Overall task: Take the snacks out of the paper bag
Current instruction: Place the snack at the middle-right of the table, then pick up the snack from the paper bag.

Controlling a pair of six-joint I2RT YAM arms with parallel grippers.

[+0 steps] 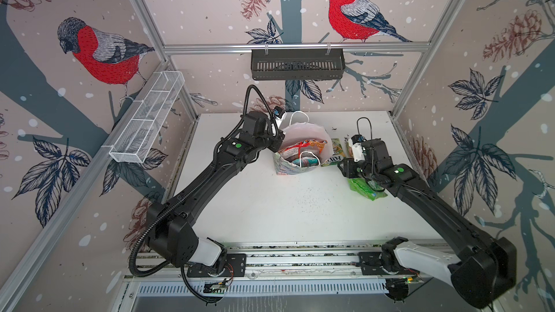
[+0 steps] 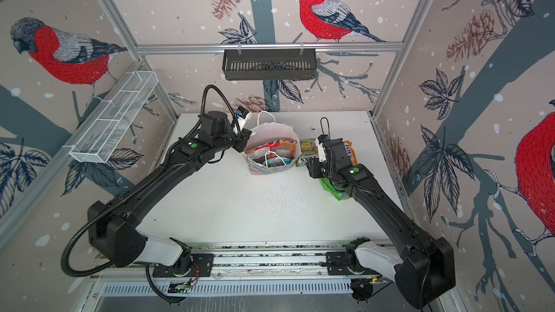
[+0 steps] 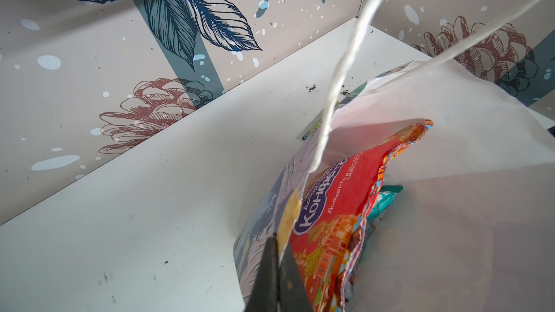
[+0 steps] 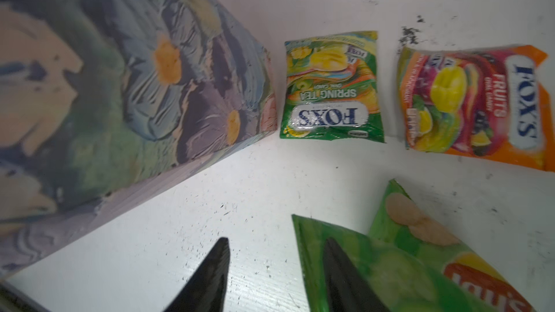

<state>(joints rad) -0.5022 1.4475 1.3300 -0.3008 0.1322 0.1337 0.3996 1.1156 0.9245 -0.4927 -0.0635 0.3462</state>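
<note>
**White counter** (image 1: 270,205): carries all the task's things.

**Paper bag** (image 1: 295,132): stands upright near the counter's middle with its mouth open. 1 cord handle is raised and 1 droops inside. The paper is thin and light, so the bag would likely tip or slide if a packet drags on it. The left fingers (image 3: 267,274) are pressed together on its rim, pinching the wall.

**Red packet** (image 3: 339,193): the largest of the 5 snacks. It stands inside the bag against the pinched wall, crimped top edge near mouth level. It looks glossy, soft and slippery, and is best taken by that flat top seam.

**Orange FOX'S packet** (image 4: 480,106), **green-yellow FOX'S packet** (image 4: 330,88), **bright green packet** (image 4: 405,271): 3 snacks lying flat on the counter on the right arm's side. The green-yellow one is just beside the bag.

**Teal packet** (image 3: 387,202): low in the bag in front of the red one and partly hidden. It is probably easier to reach once the red packet is out.

**Right fingers** (image 4: 210,271): spread and holding nothing, well above the counter between the bag and the bright green packet. 1 finger sits over that packet's corner.
</note>
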